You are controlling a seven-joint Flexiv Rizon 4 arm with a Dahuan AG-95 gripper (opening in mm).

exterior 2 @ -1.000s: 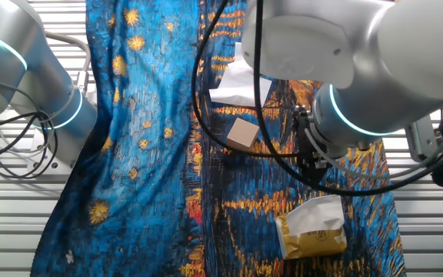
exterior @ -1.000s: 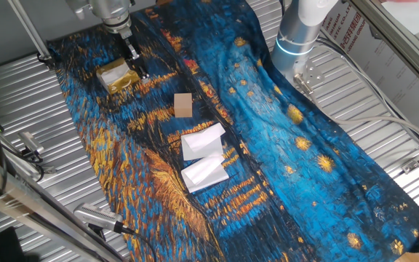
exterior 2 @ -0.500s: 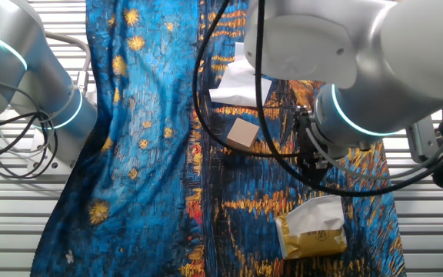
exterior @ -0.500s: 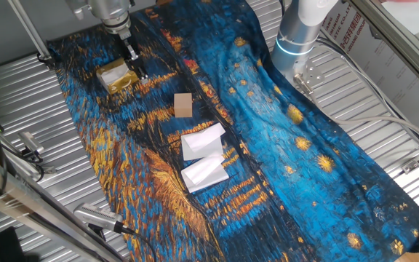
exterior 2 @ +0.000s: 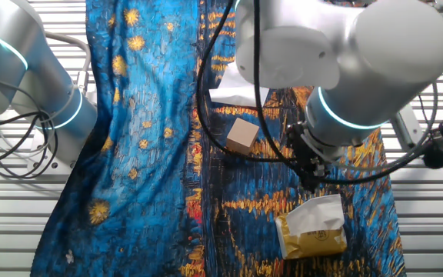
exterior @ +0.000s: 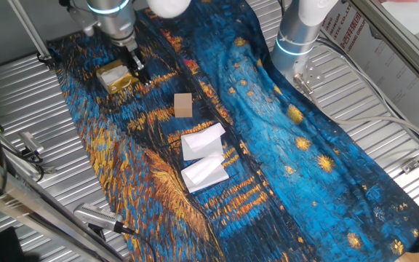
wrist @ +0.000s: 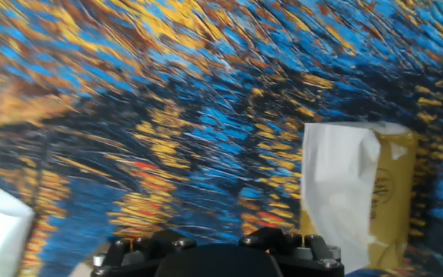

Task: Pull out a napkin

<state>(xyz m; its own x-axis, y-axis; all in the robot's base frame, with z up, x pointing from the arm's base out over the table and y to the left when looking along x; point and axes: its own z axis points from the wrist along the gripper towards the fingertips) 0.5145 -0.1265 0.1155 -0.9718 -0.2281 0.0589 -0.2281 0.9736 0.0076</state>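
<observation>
Hand view shows the napkin (wrist: 337,181) sticking out of the gold packet (wrist: 387,192), lying ahead and to the right of the gripper (exterior: 138,74), its long side running away from the camera. Finger spread cannot be told. Since a second ago, the arm has tilted toward the packet.

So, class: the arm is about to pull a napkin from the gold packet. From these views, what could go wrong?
1. The pincer sits beside the gold packet, not over the napkin poking from it, so it may miss.
2. The packet lies loose on the patterned cloth; pulling might drag the whole packet.
3. The thin sheet could tear.
</observation>
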